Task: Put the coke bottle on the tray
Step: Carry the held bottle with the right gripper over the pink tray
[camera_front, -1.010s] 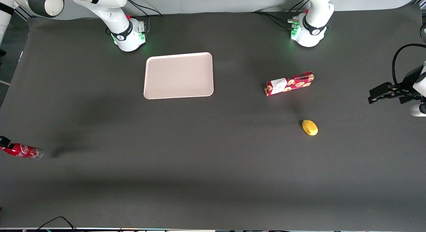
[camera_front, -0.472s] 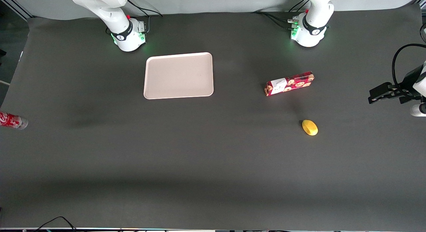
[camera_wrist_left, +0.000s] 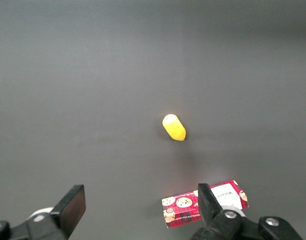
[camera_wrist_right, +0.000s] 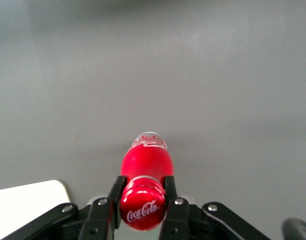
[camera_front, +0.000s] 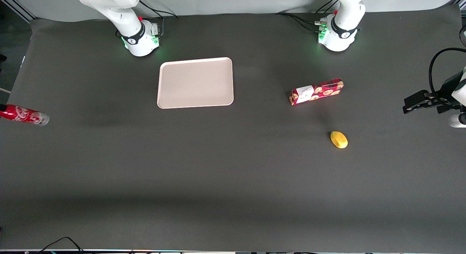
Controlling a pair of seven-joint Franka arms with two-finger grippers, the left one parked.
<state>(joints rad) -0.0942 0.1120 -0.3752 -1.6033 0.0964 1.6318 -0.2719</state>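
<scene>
Your gripper (camera_wrist_right: 142, 210) is clamping the coke bottle (camera_front: 23, 115) by its neck, and it's swinging back in from the working arm's table edge, heading toward the tray (camera_front: 195, 82), still well apart

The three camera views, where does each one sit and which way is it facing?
Front view: high, looking down on the dark table; both arm bases show.
Right wrist view: on the working arm, looking down past the end effector shut on the slim red coke bottle.
Left wrist view: on the parked arm, looking down.
Shared: yellow oval object and red cookie box in front and left wrist views.
</scene>
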